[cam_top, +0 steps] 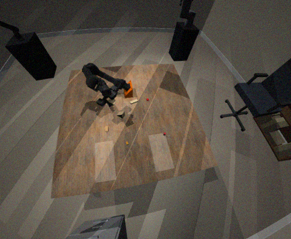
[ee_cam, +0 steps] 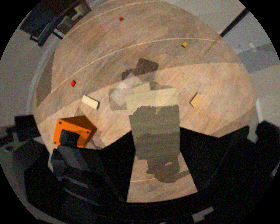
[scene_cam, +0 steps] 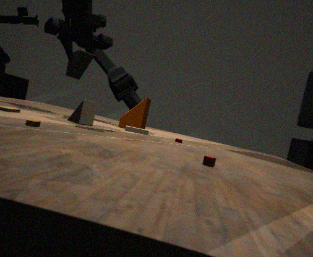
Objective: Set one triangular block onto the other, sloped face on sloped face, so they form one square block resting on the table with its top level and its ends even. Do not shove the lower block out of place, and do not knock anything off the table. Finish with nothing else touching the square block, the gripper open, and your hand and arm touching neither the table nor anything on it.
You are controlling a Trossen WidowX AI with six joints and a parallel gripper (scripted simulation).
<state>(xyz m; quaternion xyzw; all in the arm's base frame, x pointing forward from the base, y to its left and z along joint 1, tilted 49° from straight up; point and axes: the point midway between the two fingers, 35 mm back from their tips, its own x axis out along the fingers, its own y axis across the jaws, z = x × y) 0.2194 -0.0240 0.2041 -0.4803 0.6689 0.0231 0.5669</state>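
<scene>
My gripper point(cam_top: 106, 103) point(scene_cam: 80, 57) point(ee_cam: 155, 131) is shut on a pale triangular block point(scene_cam: 78, 66) point(ee_cam: 155, 132) and holds it tilted, well above the table. The other triangular block point(cam_top: 121, 114) point(scene_cam: 88, 114) stands on the table, its sloped face down to the left in the exterior view. In that view the held block hangs above it and slightly to its left, with a clear gap. In the wrist view the held block hides part of the area where the lower block stands, so its outline is unclear there.
An orange stand point(cam_top: 129, 91) point(scene_cam: 135, 115) is near the arm, a cream bar point(cam_top: 133, 101) point(scene_cam: 137, 130) point(ee_cam: 90, 102) beside it. A tan piece point(cam_top: 106, 128) point(ee_cam: 195, 100), a small yellow block point(cam_top: 127, 143) point(scene_cam: 33, 123) and two red cubes point(scene_cam: 209, 160) point(ee_cam: 73, 83) lie around.
</scene>
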